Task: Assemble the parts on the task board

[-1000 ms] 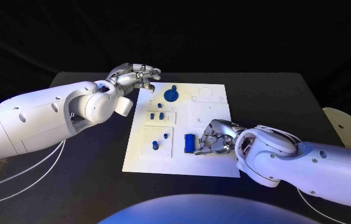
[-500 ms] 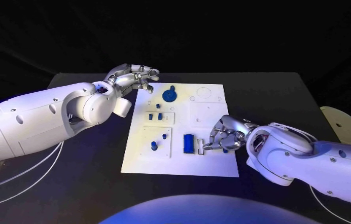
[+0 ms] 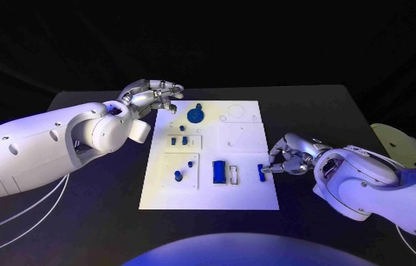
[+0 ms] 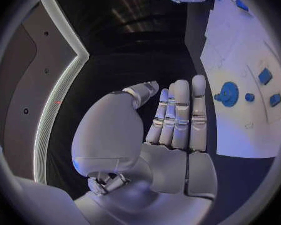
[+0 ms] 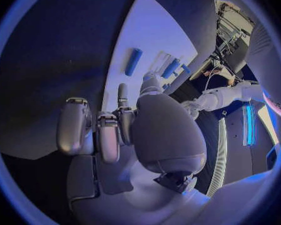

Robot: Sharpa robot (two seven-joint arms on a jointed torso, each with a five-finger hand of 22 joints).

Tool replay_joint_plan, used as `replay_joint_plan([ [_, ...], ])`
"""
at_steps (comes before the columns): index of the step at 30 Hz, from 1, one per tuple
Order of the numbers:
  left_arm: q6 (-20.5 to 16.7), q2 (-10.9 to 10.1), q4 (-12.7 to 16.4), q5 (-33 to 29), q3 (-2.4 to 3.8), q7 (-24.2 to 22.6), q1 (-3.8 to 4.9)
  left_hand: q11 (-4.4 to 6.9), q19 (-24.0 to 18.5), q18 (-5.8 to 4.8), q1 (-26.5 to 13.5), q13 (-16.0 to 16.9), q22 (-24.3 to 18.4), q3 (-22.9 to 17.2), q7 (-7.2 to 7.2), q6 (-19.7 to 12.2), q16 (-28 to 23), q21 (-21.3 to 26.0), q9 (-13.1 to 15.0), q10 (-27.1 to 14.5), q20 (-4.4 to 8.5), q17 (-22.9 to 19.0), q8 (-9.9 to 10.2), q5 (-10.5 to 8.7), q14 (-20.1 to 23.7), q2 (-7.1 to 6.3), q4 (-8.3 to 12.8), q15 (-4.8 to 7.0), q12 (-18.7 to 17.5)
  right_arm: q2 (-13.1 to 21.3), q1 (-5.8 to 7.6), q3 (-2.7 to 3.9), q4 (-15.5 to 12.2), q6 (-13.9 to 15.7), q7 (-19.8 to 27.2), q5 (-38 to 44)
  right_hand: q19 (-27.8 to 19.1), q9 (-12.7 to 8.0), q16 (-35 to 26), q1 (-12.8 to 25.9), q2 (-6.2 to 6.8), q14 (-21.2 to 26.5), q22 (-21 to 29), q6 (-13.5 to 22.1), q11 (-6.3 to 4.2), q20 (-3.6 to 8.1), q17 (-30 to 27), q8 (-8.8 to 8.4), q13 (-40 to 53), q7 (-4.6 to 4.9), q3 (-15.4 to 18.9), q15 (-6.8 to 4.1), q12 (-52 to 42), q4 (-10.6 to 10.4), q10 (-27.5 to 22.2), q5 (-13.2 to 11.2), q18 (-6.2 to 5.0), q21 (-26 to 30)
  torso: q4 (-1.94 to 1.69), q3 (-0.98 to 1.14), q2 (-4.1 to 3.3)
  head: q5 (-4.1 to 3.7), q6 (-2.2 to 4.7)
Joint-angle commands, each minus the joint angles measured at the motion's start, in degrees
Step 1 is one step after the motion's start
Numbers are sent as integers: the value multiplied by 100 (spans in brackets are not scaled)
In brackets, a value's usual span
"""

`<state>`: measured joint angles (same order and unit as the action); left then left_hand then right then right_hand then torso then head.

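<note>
The white task board (image 3: 247, 191) (image 4: 234, 55) (image 5: 147, 30) lies mid-table. On it are a round blue gear (image 3: 196, 115) (image 4: 229, 93), several small blue pieces (image 3: 178, 140), a blue block (image 3: 219, 171) (image 5: 172, 67) and an empty slot (image 3: 233, 174). A slim blue bar (image 3: 261, 172) (image 5: 133, 61) lies flat near the board's right edge. My right hand (image 3: 290, 154) (image 5: 122, 130) hovers just right of that bar with its fingers curled in, holding nothing. My left hand (image 3: 154, 94) (image 4: 172, 130) hangs off the board's far left corner, fingers straight, empty.
The black table (image 3: 95, 218) extends on both sides of the board. A pale round object (image 3: 394, 142) sits at the table's right edge, behind my right arm.
My right hand has moved right, from over the slot beside the blue block to the board's right edge. The slim bar now lies there. The left hand stayed put.
</note>
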<state>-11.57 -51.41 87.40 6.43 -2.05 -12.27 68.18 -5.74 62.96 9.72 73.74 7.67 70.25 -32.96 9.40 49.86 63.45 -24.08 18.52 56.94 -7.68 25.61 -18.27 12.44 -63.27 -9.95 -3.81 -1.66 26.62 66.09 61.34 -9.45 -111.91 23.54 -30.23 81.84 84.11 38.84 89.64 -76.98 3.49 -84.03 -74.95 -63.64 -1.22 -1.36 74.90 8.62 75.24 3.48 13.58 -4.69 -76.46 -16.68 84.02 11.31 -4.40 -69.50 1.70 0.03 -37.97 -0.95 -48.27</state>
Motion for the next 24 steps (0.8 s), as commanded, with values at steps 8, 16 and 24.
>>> replay_joint_plan([
  [8,105,-5,17,-12,-18,-37,-8,-5,53,60,-33,-5,-7,7,10,-44,2,25,8,-27,1,-6,-34,21,12,7,-12,-3,35,-93,-271,-7,79,111,-80,416,45,-24,-27,66,19,-554,-960,4,49,-54,1314,-25,481,5,71,43,83,-17,9,127,44,89,-5,4,-6,19,-15],
  [16,119,-4,11,-13,-22,-47,-10,2,58,60,-28,-7,-9,8,-8,6,4,40,29,-19,1,-15,-91,27,15,28,-21,-1,42,-257,-363,-8,127,250,-97,425,47,-38,-29,132,9,-554,-960,-10,47,-61,1311,-30,473,3,68,44,95,-17,8,244,43,91,-5,5,-6,18,-16],
  [24,122,6,2,-13,-26,-44,-18,3,60,61,-30,-7,-9,15,-5,-11,5,45,27,-16,2,-17,-89,26,15,16,-21,0,44,-366,-397,-7,185,279,-105,382,64,-42,-19,88,-76,-561,-973,-93,24,-56,1341,-3,494,-28,27,29,63,0,30,339,49,49,-2,1,-4,18,-33],
])
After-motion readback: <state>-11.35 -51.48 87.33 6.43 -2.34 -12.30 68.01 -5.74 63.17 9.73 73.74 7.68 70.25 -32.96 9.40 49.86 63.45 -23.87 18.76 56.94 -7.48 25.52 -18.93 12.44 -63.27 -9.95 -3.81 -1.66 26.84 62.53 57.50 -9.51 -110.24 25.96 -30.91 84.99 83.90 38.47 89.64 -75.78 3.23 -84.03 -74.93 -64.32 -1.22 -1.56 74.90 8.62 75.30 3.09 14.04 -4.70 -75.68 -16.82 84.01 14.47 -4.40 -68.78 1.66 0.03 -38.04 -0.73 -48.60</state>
